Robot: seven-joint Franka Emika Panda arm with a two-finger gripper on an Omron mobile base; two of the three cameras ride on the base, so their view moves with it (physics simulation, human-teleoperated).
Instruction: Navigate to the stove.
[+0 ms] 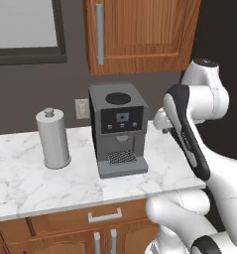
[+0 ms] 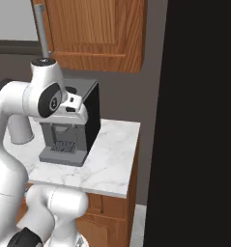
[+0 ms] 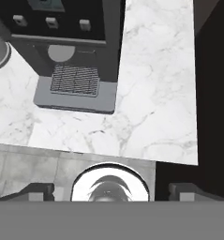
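Facing a coffee machine (image 1: 119, 130) on the marble counter (image 1: 40, 183), we judge the stove a heavy, rigid fixture needing no grasp; tool (image 3: 111, 191) spread, empty.

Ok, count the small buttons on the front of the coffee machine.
3, in a row on the dark front panel of the coffee machine, below its small display and above the spout: left button, middle button, right button. None seems hidden.

light: even, soft, rendered | shadows: faint | glare: none | focus: sharp, slightly pixelated
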